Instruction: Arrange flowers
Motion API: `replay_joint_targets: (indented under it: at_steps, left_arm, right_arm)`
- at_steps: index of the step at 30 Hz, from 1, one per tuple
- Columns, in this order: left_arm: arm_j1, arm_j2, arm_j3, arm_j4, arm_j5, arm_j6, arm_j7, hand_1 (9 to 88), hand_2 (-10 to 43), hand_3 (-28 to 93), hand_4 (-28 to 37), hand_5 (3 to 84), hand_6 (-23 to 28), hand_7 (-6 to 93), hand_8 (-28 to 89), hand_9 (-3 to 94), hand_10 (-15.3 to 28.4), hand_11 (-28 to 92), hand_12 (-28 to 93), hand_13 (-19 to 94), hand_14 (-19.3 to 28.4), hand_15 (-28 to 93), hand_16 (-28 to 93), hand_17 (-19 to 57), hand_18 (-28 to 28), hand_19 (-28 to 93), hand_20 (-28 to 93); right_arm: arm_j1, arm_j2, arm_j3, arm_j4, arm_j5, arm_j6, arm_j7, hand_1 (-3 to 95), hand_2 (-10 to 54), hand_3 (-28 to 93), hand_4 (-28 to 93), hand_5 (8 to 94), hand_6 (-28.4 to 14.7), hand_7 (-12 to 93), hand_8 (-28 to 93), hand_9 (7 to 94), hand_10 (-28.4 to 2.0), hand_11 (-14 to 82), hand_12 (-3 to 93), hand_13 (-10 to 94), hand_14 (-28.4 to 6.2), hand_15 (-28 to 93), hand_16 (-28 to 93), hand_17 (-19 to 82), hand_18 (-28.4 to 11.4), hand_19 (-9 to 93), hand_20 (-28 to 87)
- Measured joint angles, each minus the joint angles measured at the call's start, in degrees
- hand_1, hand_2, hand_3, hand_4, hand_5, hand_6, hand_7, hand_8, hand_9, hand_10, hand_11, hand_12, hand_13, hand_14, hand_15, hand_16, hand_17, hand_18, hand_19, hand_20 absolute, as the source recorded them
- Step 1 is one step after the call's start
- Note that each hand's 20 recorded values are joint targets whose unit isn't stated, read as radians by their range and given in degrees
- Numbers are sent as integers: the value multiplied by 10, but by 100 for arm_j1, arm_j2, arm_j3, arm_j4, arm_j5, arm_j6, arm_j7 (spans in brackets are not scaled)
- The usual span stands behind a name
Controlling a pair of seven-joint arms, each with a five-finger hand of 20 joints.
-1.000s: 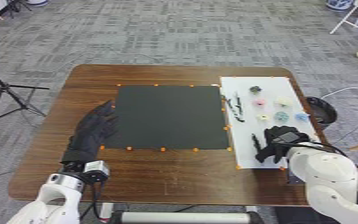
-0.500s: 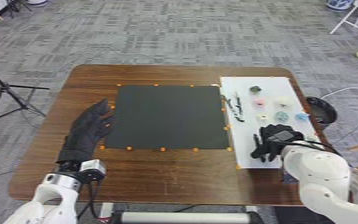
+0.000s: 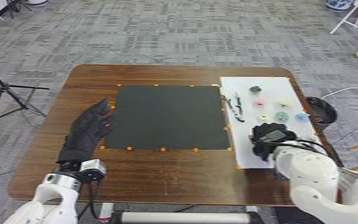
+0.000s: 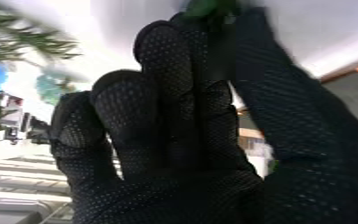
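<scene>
Over the lower part of the white board [image 3: 246,161], my right hand [image 3: 271,137] is turned palm down. Its thumb and a fingertip pinch a dark green stem [image 4: 213,7] in the right wrist view, where the glove [image 4: 171,165] hides much of it. Small flower heads lie on the board: pink [image 3: 260,102], pale [image 3: 283,102], teal [image 3: 282,117], blue [image 3: 302,117] and a dark green one [image 3: 255,89]. Slender dark stems [image 3: 238,106] lie along the board's left side. My left hand [image 3: 87,129] is held up with straight fingers beside the black mat [image 3: 168,120].
Orange markers [image 3: 163,149] line the black mat and the board. A black bin [image 3: 320,111] stands beyond the table's right edge. At the left, a tripod [image 3: 8,90] stands on the floor. Brown tabletop [image 3: 184,175] lies between the two arms.
My right hand has shifted left and slightly up the board, covering the dark stem that lay beside it. The left hand moved slightly left at first, then stayed still.
</scene>
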Motion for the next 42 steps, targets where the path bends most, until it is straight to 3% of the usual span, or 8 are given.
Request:
replay_joint_targets:
  at_steps: [7, 13, 22, 31, 34, 36, 39, 42]
  left_arm:
    - [47, -4, -100, -10, -16, 59, 44, 305, -77, 651, -221, 238, 27, 207, -98, 154, 107, 217, 191, 140, 144, 257, 22, -82, 184, 400, 84]
    - [38, 48, -110, -11, -36, 73, 67, 304, -77, 652, -222, 239, 28, 206, -98, 154, 108, 219, 192, 139, 145, 256, 23, -82, 184, 399, 85]
    - [-146, 462, -113, 18, -41, 46, 58, 302, -72, 648, -220, 241, 30, 196, -94, 156, 111, 212, 192, 138, 146, 253, 24, -82, 183, 398, 86]
    - [-567, 807, -136, 78, -195, -35, 160, 302, -70, 643, -216, 244, 32, 186, -87, 157, 114, 207, 194, 139, 149, 252, 26, -82, 183, 398, 88]
    - [-861, 1002, 33, 200, -547, -259, 219, 301, -66, 639, -213, 244, 33, 182, -85, 157, 116, 201, 194, 137, 150, 250, 26, -82, 183, 398, 88]
    - [-1178, 1171, 297, 324, -765, -435, 251, 301, -66, 638, -210, 245, 34, 178, -82, 157, 116, 196, 196, 136, 151, 248, 27, -82, 183, 397, 88]
    - [-1713, 1388, 738, 493, -810, -558, 261, 298, -63, 639, -206, 245, 36, 171, -78, 155, 119, 189, 198, 131, 153, 241, 28, -85, 183, 395, 89]
    - [-2135, 1501, 984, 560, -780, -576, 261, 298, -61, 637, -202, 246, 37, 162, -71, 155, 121, 178, 205, 125, 160, 229, 37, -90, 183, 388, 93]
  right_arm:
    - [-169, -41, 71, 27, -137, 266, -170, 453, -91, 817, -216, 711, -12, 484, 211, 768, -110, 479, 538, 704, -101, 808, 345, 379, -222, 932, 486]
    - [-401, 24, 168, 58, -169, 693, -283, 369, -27, 836, -85, 676, -11, 580, 292, 772, -115, 581, 543, 728, -101, 856, 368, 415, -226, 932, 598]
    - [-762, -62, 1060, 140, 590, 1086, -342, 338, 16, 841, -45, 665, -19, 597, 344, 776, -115, 607, 554, 742, -98, 869, 381, 438, -218, 932, 638]
    - [6, -388, 1094, 205, 2652, 2485, -643, 354, 2, 835, -38, 684, -29, 572, 342, 783, -116, 594, 554, 759, -93, 859, 384, 460, -216, 932, 661]
    - [597, -741, 648, 502, 3586, 2716, -861, 368, -4, 826, -41, 689, -37, 554, 344, 782, -123, 582, 558, 753, -100, 856, 387, 452, -220, 932, 661]
    - [947, -1084, 385, 818, 4085, 2768, -913, 375, -6, 820, -45, 691, -39, 544, 346, 780, -126, 577, 557, 750, -102, 855, 387, 450, -219, 932, 659]
    - [1402, -1642, 7, 1364, 4746, 2783, -941, 398, -9, 803, -49, 692, -41, 531, 347, 775, -129, 569, 556, 749, -102, 852, 384, 449, -218, 932, 656]
    - [1849, -2156, -518, 1879, 5148, 2767, -949, 415, -7, 778, -34, 693, -39, 520, 348, 776, -128, 572, 540, 750, -103, 851, 379, 450, -217, 932, 652]
